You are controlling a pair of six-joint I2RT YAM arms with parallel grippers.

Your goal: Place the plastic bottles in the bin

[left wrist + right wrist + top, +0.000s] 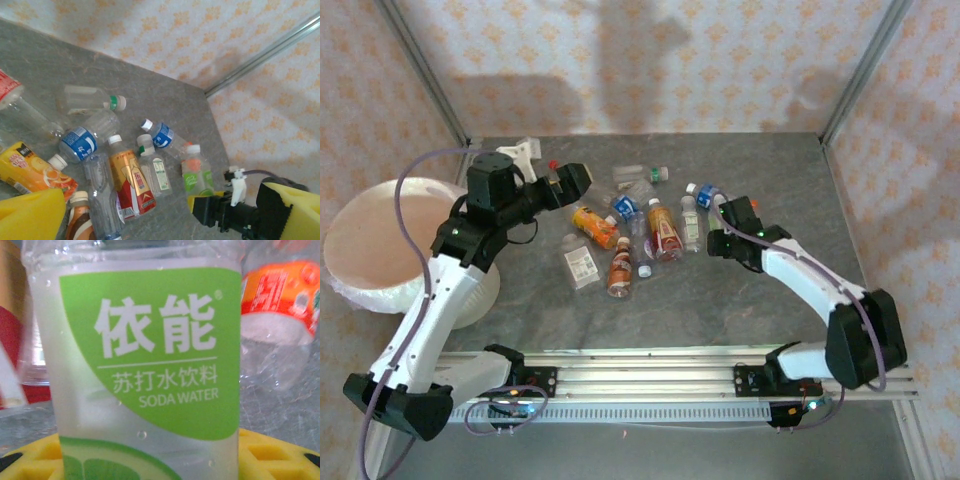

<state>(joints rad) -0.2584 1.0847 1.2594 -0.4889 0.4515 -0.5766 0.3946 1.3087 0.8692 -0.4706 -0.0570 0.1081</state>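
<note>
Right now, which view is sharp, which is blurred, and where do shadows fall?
Top external: slightly soft, dark shadows on the back wall. Left wrist: plastic bottles fairly sharp, near yellow finger blurred. Right wrist: green-label bottle sharp, orange-label bottle behind it blurred.

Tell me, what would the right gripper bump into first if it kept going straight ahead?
The green-labelled soda water bottle. It sits between the right gripper's fingers, close in front, though exact depth is unclear.
</note>
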